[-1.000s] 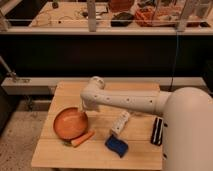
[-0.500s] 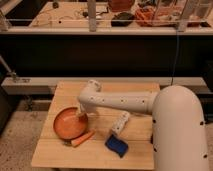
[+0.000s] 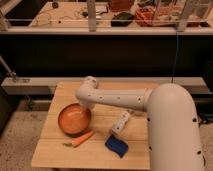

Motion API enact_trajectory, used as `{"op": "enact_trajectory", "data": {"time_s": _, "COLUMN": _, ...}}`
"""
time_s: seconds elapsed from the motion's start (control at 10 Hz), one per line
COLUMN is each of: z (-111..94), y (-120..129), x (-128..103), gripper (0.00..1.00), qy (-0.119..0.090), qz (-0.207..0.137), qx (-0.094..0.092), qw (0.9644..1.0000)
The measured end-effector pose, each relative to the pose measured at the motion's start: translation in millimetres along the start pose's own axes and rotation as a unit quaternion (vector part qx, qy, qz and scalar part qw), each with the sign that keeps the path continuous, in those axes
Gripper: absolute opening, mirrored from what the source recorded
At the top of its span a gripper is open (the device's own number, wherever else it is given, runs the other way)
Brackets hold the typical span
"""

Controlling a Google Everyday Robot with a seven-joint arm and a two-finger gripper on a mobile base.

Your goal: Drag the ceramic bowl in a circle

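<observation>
The ceramic bowl (image 3: 74, 119) is round, shallow and orange-brown with a darker rim. It sits on the left part of the wooden table (image 3: 60, 92). My white arm reaches from the right across the table, and my gripper (image 3: 86, 104) is at the bowl's far right rim, hidden under the arm's wrist. The bowl looks empty.
An orange carrot (image 3: 81, 140) lies just in front of the bowl. A blue sponge (image 3: 117, 146) lies near the front edge. A white bottle-like object (image 3: 119, 123) lies at the middle. A dark counter with a rail stands behind the table.
The bowl has shifted a little to the right and toward the back with my gripper at its rim. My arm's large body has swung further into view.
</observation>
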Motion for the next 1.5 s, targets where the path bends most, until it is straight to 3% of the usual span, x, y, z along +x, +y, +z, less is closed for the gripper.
{"op": "enact_trajectory", "data": {"time_s": 0.2, "z": -1, "y": 9, "x": 15, "gripper": 0.01, "qy": 0.013, "qz": 0.022, "qx": 0.006, "qw": 0.9996}}
{"op": "enact_trajectory", "data": {"time_s": 0.4, "z": -4, "y": 40, "x": 17, "gripper": 0.00, "qy": 0.024, "qz": 0.064, "qx": 0.011, "qw": 0.9976}}
{"op": "enact_trajectory", "data": {"time_s": 0.6, "z": -11, "y": 81, "x": 4, "gripper": 0.00, "qy": 0.030, "qz": 0.103, "qx": 0.008, "qw": 0.9942}}
{"op": "enact_trajectory", "data": {"time_s": 0.8, "z": -24, "y": 113, "x": -27, "gripper": 0.00, "qy": 0.039, "qz": 0.133, "qx": 0.001, "qw": 0.9904}}
{"op": "enact_trajectory", "data": {"time_s": 1.0, "z": -37, "y": 119, "x": -64, "gripper": 0.00, "qy": 0.041, "qz": 0.142, "qx": -0.007, "qw": 0.9890}}
{"op": "enact_trajectory", "data": {"time_s": 1.2, "z": -47, "y": 111, "x": -105, "gripper": 0.00, "qy": 0.038, "qz": 0.131, "qx": -0.017, "qw": 0.9905}}
{"op": "enact_trajectory", "data": {"time_s": 1.3, "z": -51, "y": 95, "x": -125, "gripper": 0.00, "qy": 0.034, "qz": 0.101, "qx": -0.025, "qw": 0.9940}}
{"op": "enact_trajectory", "data": {"time_s": 1.5, "z": -50, "y": 65, "x": -134, "gripper": 0.00, "qy": 0.030, "qz": 0.058, "qx": -0.027, "qw": 0.9975}}
